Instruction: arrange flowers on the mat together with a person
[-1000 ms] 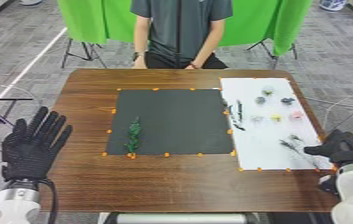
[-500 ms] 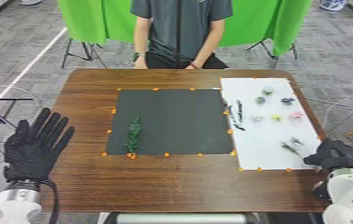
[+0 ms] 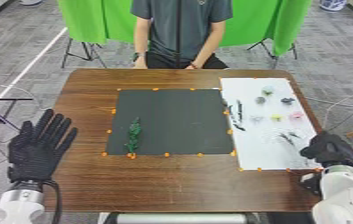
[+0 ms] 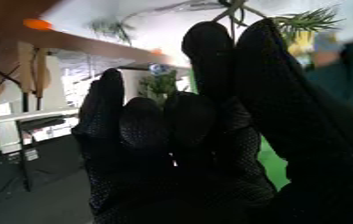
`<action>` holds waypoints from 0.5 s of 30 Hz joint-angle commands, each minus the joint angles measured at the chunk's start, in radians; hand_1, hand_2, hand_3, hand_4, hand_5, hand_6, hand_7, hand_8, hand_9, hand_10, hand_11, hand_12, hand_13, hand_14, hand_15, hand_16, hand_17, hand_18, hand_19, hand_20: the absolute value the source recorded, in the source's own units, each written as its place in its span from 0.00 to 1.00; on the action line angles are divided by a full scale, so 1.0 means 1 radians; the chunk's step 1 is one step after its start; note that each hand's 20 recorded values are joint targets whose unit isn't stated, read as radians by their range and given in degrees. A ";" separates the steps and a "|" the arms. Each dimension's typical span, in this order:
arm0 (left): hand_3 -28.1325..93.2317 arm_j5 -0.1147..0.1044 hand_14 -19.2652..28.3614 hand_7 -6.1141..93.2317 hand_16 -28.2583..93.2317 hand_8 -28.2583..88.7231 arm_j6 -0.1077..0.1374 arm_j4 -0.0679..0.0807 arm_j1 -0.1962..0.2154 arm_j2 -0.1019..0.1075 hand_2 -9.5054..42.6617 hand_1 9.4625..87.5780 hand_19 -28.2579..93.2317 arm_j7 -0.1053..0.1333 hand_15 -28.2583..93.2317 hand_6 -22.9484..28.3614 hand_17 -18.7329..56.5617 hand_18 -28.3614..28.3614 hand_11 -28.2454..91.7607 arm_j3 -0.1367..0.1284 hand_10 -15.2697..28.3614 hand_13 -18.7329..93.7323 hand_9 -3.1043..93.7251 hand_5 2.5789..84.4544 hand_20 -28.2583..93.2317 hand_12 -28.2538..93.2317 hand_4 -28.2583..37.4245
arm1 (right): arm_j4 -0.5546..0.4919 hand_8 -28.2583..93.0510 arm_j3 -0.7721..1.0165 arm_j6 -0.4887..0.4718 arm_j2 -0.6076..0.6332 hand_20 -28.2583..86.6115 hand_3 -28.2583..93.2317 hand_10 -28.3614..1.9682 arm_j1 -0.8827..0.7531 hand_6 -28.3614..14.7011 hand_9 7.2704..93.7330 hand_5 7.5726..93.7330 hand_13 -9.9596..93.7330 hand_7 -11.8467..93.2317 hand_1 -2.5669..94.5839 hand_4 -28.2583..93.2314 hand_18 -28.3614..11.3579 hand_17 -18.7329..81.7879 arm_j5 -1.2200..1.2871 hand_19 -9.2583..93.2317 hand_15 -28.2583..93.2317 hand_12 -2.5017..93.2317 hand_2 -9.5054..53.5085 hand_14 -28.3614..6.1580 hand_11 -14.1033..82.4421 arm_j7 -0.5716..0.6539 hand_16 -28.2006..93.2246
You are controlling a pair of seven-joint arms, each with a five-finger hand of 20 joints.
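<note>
1. head view: the left hand (image 3: 36,159) spans the left edge of the desk (image 3: 199,192), its fingers straight and released.
2. the right hand (image 3: 332,150) is at the right edge of the white mat (image 3: 266,160), nearest the robot; right wrist view: its fingers (image 4: 210,47) pinch the thin stems of the feathery sprigs (image 4: 307,23).
3. the green sprig (image 3: 134,135) lies along the left edge of the black mat (image 3: 177,122), with a wide stretch of mat between it and the right edge, where the white mat adjoins.
4. counts: 2 mats, 1 green sprig, 2 feathery tips, 6 flower heads (image 3: 296,115) on the white mat, at least 2 dark stems (image 3: 239,112) along its left edge.
</note>
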 commanded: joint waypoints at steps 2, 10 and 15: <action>0.81 0.006 0.64 0.13 0.20 0.17 -0.006 0.011 -0.005 0.001 0.45 0.28 0.44 -0.024 0.35 0.59 0.23 0.71 0.34 0.002 0.64 0.42 0.44 0.51 0.34 0.30 0.00 | -0.067 0.36 -0.110 0.077 -0.008 0.64 0.84 0.37 0.091 0.65 0.64 0.76 0.59 0.57 0.54 0.03 0.03 0.46 0.015 0.89 0.91 0.63 0.00 0.20 0.89 0.004 0.68; 0.81 0.022 0.64 0.13 0.20 0.17 -0.022 0.017 -0.021 0.007 0.45 0.28 0.44 -0.058 0.35 0.59 0.23 0.71 0.34 0.022 0.64 0.42 0.43 0.50 0.34 0.30 0.00 | -0.066 0.38 -0.317 0.107 -0.061 0.63 0.85 0.36 0.219 0.63 0.64 0.77 0.60 0.56 0.53 0.05 0.02 0.46 -0.046 0.90 0.91 0.63 0.00 0.18 0.89 -0.064 0.68; 0.81 0.024 0.64 0.13 0.20 0.17 -0.021 0.019 -0.033 0.008 0.45 0.28 0.44 -0.066 0.35 0.59 0.23 0.71 0.34 0.027 0.64 0.42 0.43 0.50 0.34 0.30 0.00 | -0.043 0.38 -0.459 0.094 -0.080 0.63 0.84 0.35 0.313 0.63 0.64 0.77 0.60 0.57 0.53 0.06 0.01 0.46 -0.105 0.91 0.91 0.63 0.00 0.18 0.90 -0.117 0.68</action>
